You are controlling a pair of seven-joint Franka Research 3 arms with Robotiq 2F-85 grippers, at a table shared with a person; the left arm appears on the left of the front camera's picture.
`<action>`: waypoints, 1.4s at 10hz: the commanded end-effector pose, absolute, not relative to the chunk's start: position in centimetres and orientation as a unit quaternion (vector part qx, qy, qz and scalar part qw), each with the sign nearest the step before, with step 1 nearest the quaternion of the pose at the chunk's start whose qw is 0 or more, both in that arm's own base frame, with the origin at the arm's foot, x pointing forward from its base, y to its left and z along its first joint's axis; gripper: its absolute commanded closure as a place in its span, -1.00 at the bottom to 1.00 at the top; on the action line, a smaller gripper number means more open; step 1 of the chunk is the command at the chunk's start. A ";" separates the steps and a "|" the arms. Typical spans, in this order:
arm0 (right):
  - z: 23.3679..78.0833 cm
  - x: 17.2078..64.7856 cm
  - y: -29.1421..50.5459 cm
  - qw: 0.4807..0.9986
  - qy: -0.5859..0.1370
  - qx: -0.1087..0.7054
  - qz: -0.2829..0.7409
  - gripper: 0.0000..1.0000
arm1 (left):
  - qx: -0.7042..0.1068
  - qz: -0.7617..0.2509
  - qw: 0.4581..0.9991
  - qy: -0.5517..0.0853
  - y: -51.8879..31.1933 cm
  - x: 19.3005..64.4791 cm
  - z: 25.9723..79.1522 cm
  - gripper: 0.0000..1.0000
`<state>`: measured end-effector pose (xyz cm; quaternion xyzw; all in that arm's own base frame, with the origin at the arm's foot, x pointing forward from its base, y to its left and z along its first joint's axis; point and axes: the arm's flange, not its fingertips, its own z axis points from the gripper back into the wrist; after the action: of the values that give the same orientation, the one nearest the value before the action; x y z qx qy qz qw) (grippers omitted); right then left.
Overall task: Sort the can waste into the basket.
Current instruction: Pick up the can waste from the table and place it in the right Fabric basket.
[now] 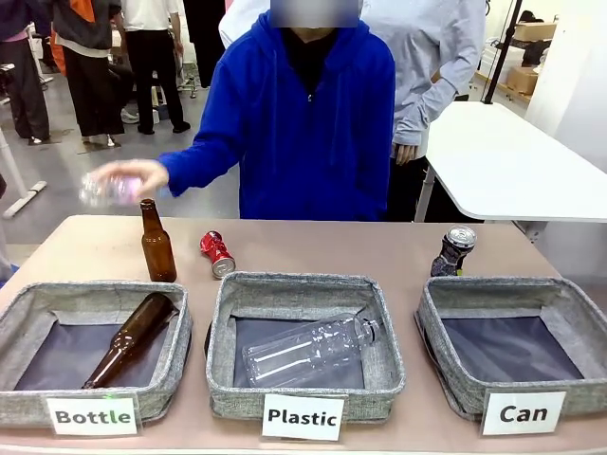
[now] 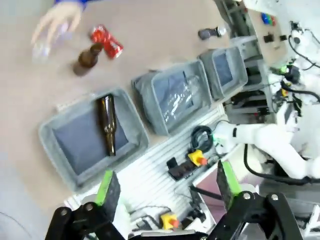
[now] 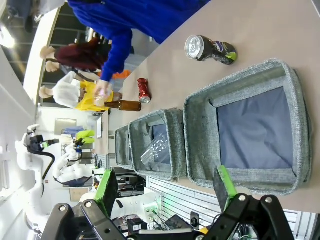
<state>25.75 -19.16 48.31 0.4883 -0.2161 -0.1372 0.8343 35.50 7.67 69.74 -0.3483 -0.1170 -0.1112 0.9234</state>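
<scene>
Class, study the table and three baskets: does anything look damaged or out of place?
Both cans are crushed and sit outside the baskets: the red can behind the Plastic basket, the dark can behind the Can basket. One brown bottle stands loose too.

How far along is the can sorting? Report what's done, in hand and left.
Done: nothing; the Can basket is empty. In hand: nothing; the left gripper and right gripper are open and hold nothing. Left: the red can and the dark can, both on the table.
</scene>
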 end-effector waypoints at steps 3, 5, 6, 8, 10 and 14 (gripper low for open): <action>48.3 25.9 -19.3 0.829 -0.228 0.494 -0.126 -1.00 | -0.482 -0.075 0.861 -0.144 16.4 28.0 56.5 -1.00; 48.3 25.9 -19.3 0.829 -0.228 0.494 -0.126 -1.00 | -0.537 -0.035 0.830 -0.146 19.5 27.0 50.6 -1.00; 48.3 25.9 -19.3 0.829 -0.228 0.494 -0.126 -1.00 | -0.559 -0.040 0.815 -0.148 20.0 26.8 48.0 -1.00; 48.3 25.9 -19.3 0.829 -0.228 0.494 -0.126 -1.00 | -0.583 -0.048 0.799 -0.136 20.5 28.4 45.3 -1.00; 48.3 25.9 -19.3 0.829 -0.228 0.494 -0.126 -1.00 | -0.590 -0.051 0.796 -0.125 20.2 29.1 44.6 -1.00; 48.3 25.9 -19.3 0.829 -0.228 0.494 -0.126 -1.00 | -0.525 -0.074 0.842 -0.098 13.6 31.5 50.5 -1.00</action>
<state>25.74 -19.13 48.31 0.4880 -0.2156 -0.1368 0.8346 31.45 15.80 48.51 -0.5442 -0.1018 -0.0763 0.8293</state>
